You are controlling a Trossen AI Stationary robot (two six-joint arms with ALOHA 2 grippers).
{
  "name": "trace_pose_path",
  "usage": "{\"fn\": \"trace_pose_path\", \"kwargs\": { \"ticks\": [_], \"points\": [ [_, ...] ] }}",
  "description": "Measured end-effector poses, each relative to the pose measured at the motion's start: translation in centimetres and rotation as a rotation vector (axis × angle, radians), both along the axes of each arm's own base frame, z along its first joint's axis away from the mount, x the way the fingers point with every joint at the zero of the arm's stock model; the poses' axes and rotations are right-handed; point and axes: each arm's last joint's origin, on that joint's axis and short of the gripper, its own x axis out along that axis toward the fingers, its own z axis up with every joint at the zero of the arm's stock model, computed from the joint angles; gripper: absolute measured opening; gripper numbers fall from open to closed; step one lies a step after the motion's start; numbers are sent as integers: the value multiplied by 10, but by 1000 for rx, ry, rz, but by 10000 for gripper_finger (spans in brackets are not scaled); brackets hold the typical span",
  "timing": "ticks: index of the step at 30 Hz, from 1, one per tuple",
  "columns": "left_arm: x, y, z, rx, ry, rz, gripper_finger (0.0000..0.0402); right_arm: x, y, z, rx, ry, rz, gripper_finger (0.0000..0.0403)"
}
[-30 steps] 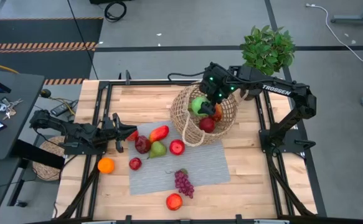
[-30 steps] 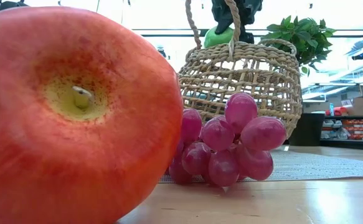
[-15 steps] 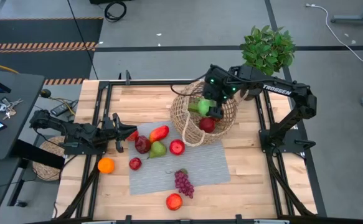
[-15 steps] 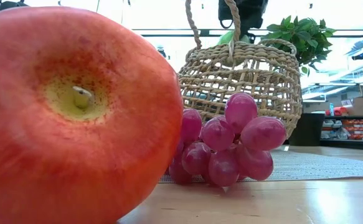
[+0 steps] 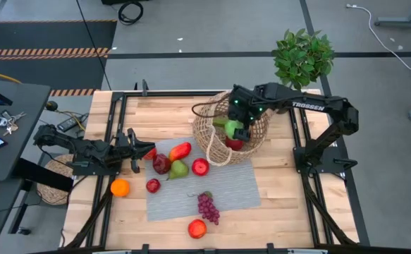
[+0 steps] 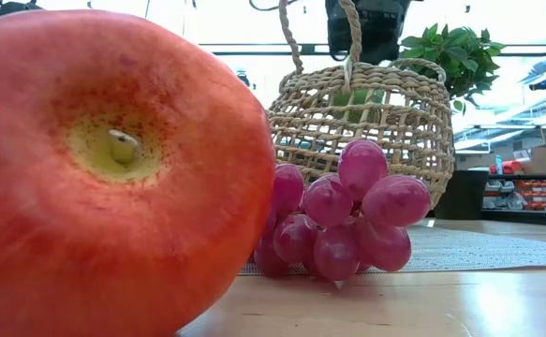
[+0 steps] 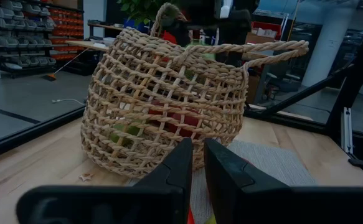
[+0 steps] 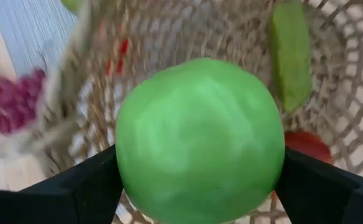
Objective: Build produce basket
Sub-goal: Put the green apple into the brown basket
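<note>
Wooden table [image 5: 156, 113]; right jaws [image 5: 235, 128] clasp round green fruit [image 8: 200, 137] inside basket [image 5: 209, 134]

Right hand [image 5: 235, 127] clamped (fingers spread wide); left hand [image 5: 136, 152] raised, fingers nearly together.

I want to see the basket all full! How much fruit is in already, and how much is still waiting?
Some is in: a red fruit and a green piece lie inside the basket. The right gripper holds a round green fruit down in the basket's mouth, not let go. Waiting on the table: the orange, grapes, a pear and several red fruits. The left gripper waits nearby.
</note>
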Motion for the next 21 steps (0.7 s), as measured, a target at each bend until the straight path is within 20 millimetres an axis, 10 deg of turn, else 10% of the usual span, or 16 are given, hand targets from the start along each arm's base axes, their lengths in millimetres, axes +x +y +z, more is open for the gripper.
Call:
{"fn": "trace_pose_path", "kwargs": {
  "ticks": [21],
  "points": [
    [0, 0, 0, 0, 0, 0, 48, -8, 0, -23, 51, 140, -260, 365]
  ]
}}
